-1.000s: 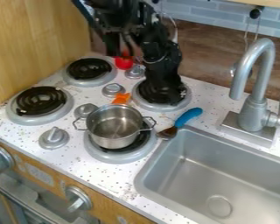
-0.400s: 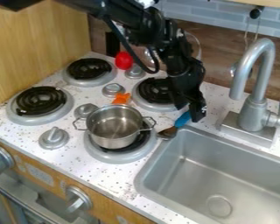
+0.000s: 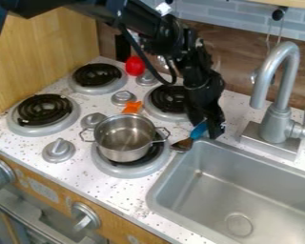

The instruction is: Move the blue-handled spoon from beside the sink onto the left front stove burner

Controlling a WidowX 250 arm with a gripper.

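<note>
With 12 o'clock at the top edge of the view, the black arm (image 3: pixel 161 35) comes in from about 11 o'clock, and its end effector (image 3: pixel 207 129) hangs at the handle of a blue-handled utensil (image 3: pixel 198 130), just beyond the sink's upper-left corner. Whether it is clenched on the handle or released around it, I cannot tell.

The utensil lies on the speckled tabletop (image 3: pixel 104 190), its long axis running from roughly 1–2 o'clock at the handle to 7–8 o'clock at the brownish, spoon-like head (image 3: pixel 182 145). The end effector is at the handle part, so the head points away from it towards 8 o'clock, near the pot's right handle.

From the end effector, the steel pot (image 3: pixel 122 148) sits between 8 and 9 o'clock, upright on a burner (image 3: pixel 126 172). An orange object (image 3: pixel 132 107) is towards 10 o'clock, just beyond the pot's rim, and a red object (image 3: pixel 135 66) is farther off at 11. The sink (image 3: pixel 209 193) opens out towards 5 o'clock, and the faucet (image 3: pixel 279 119) stands near 3.
</note>
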